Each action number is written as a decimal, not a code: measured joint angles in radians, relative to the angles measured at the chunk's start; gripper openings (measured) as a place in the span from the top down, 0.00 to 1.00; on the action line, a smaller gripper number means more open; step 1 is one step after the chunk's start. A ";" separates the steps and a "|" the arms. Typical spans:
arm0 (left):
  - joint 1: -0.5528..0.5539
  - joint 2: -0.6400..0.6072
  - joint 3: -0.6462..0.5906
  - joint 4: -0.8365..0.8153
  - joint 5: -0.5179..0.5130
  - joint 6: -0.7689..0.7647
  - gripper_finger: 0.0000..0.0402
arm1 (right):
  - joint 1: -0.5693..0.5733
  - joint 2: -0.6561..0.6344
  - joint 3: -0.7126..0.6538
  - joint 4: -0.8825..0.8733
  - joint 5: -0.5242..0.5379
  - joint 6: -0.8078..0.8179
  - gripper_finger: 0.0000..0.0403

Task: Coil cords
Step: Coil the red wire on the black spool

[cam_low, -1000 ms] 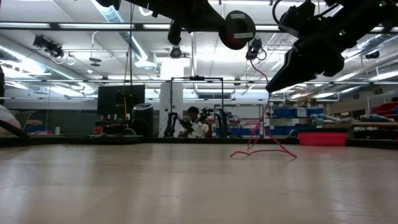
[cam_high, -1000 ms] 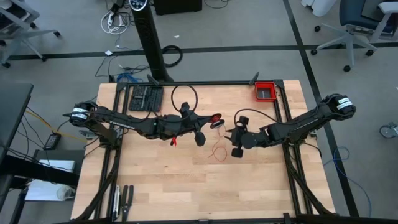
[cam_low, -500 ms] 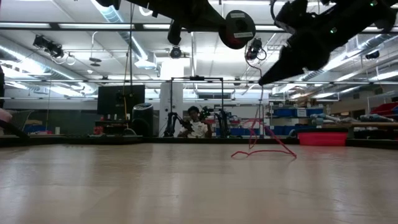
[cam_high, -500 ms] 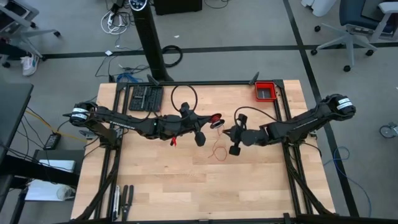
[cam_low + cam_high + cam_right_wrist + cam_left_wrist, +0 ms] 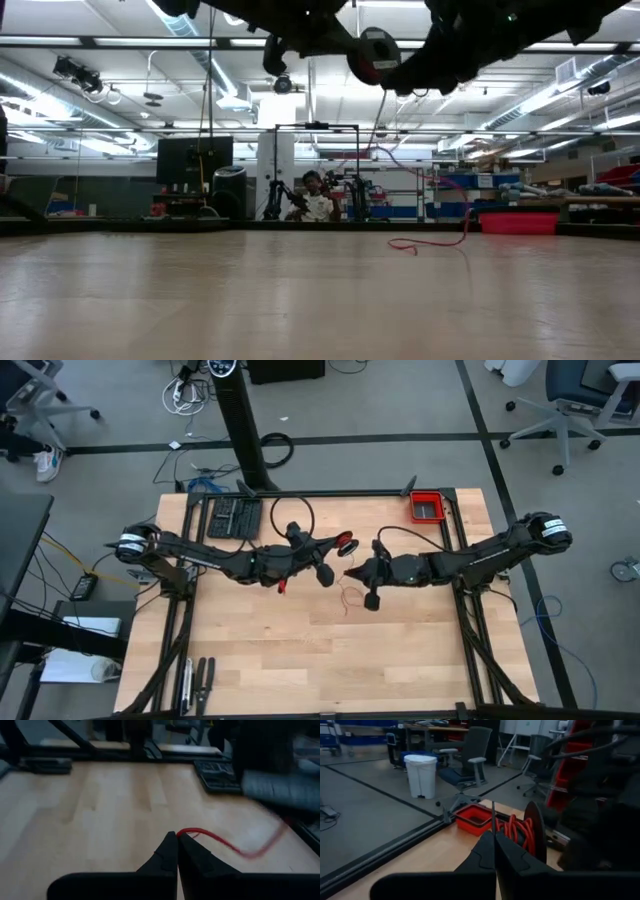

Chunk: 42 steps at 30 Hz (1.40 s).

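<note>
The thin red cord is partly wound on a small dark spool [image 5: 346, 544], [image 5: 514, 831], which my left gripper [image 5: 332, 550], [image 5: 494, 834] holds above the table's middle, shut. The loose strand [image 5: 462, 205] arcs down from there, and its tail [image 5: 350, 600] lies on the wood. My right gripper [image 5: 360, 571], [image 5: 177, 836] is just right of the spool, shut on the strand. My left gripper pinches one thin flange of the spool [image 5: 493, 817] between its two fingers, seen edge-on. The fingers come level from the table's left. The spool is lifted clear of the table, with the wound cord beyond the flange. My right gripper pinches the cord's single loose strand [image 5: 189, 832] at its fingertips. The fingers come from the table's right, slanting slightly down. The strand runs slack from the tips, sags and curves away, and its lower end [image 5: 420, 243] rests on the table.
A red bin [image 5: 427, 507] stands at the far right corner. A dark tray [image 5: 233, 517] lies at the far edge, left of the middle. Tools [image 5: 198, 680] lie at the near left. A person shows in the room behind.
My right gripper has shut on the loose strand, then gone up and toward the table's left, close to the spool, tipping nearer to level. The strand, which hung straight down to a heap, now sweeps out in an arc, and its tail has slid on the table.
</note>
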 joint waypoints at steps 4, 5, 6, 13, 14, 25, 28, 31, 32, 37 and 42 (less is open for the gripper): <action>0.006 0.038 0.000 0.053 -0.001 -0.003 1.00 | -0.001 0.061 0.059 0.000 -0.051 -0.011 1.00; 0.007 0.046 0.000 0.058 -0.002 -0.002 1.00 | -0.003 0.083 0.075 -0.005 -0.068 -0.020 1.00; 0.007 0.055 0.000 0.074 0.000 0.000 1.00 | -0.007 0.108 0.095 -0.009 -0.091 -0.031 1.00; 0.009 0.056 0.000 0.060 0.024 0.002 1.00 | -0.016 0.153 0.199 -0.096 -0.131 -0.077 1.00; 0.009 0.056 0.000 0.061 0.033 0.002 1.00 | -0.016 0.148 0.205 -0.115 -0.133 -0.078 1.00; 0.018 0.055 0.000 0.008 0.160 0.030 1.00 | -0.017 0.069 0.297 -0.271 -0.091 -0.137 1.00; 0.019 0.055 0.001 0.018 0.183 0.057 1.00 | -0.017 0.060 0.333 -0.371 -0.084 -0.157 1.00; 0.019 0.055 0.001 0.015 0.203 0.062 1.00 | -0.017 0.048 0.370 -0.440 -0.077 -0.159 1.00; 0.020 0.055 0.001 0.009 0.202 0.063 1.00 | -0.016 0.046 0.382 -0.457 -0.076 -0.160 1.00; 0.019 0.055 0.001 -0.003 0.201 0.105 1.00 | -0.009 0.018 0.397 -0.493 -0.047 -0.194 1.00; 0.021 0.052 0.001 -0.033 0.191 0.116 1.00 | -0.007 -0.017 0.397 -0.540 -0.047 -0.202 1.00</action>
